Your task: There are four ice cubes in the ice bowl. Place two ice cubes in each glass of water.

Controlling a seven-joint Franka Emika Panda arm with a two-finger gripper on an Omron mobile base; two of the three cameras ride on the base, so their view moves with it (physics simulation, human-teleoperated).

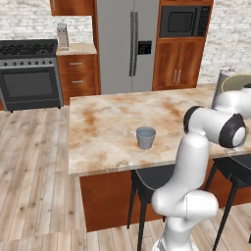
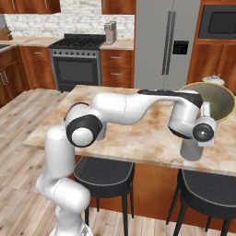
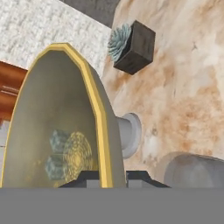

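My gripper point(image 3: 111, 178) is shut on the yellow rim of the olive-green ice bowl point(image 3: 52, 113), which is lifted off the counter and tilted steeply. Two pale ice cubes point(image 3: 57, 141) lie against its inner wall. From the right base the bowl point(image 2: 216, 99) hangs at the hand point(image 2: 204, 120), above a grey-blue glass point(image 2: 191, 151) partly hidden by the hand. That glass point(image 3: 194, 171) shows at the lower right of the hand view. The other glass point(image 1: 145, 137) stands alone mid-counter. The bowl's edge point(image 1: 236, 81) shows at the far right behind the arm.
A tall grey cylinder on a round base point(image 3: 130, 133) stands just behind the bowl, also seen from the left base point(image 1: 221, 84). A small plant in a dark cube pot point(image 3: 133, 46) sits farther along the marble counter point(image 1: 108, 122). Black stools point(image 2: 103, 175) stand beneath the counter's near edge.
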